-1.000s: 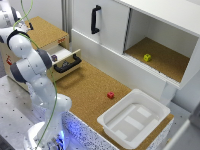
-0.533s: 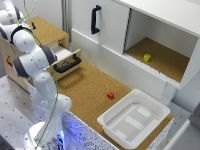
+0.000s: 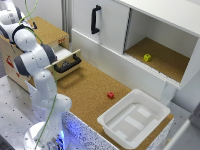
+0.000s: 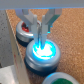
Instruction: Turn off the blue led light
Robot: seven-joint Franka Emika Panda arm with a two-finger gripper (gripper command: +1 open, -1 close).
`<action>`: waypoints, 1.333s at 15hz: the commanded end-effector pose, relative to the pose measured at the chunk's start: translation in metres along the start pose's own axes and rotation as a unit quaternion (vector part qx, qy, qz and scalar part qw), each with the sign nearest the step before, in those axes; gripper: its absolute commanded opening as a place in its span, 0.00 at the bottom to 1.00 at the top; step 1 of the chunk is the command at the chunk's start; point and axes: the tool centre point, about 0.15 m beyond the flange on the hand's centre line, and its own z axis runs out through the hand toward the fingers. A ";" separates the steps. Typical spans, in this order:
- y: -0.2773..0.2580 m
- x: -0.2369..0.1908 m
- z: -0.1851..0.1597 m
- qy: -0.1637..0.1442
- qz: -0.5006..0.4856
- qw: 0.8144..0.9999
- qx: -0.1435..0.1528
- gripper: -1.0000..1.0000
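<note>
In the wrist view the blue led light glows pale blue in its grey ring on the cork surface. My gripper is directly over its cap, the fingertips drawn together and at or just above the cap; contact cannot be told. It holds nothing. A like button with a reddish cap sits beyond it, and one with a green cap sits nearer the camera. In the exterior view my arm bends over the wooden box at the exterior view's left; the gripper and buttons are hidden there.
An open drawer with a black handle juts from the wooden box. A white bin stands at the exterior view's lower right, a small red block beside it. A yellow block lies in the open cabinet.
The gripper has moved slightly toward the exterior view's right and a little lower. Nothing else has moved.
</note>
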 end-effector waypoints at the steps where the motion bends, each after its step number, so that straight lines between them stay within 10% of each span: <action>1: 0.001 0.037 0.034 -0.071 -0.033 0.997 -0.010 0.00; 4: 0.004 0.034 0.020 -0.070 -0.037 0.997 -0.018 0.00; 8: 0.021 0.020 -0.077 -0.080 -0.036 0.991 -0.104 0.00; 9: 0.029 0.011 -0.094 -0.086 -0.020 0.988 -0.129 1.00; 20: 0.052 -0.066 -0.086 -0.084 0.141 0.976 -0.141 1.00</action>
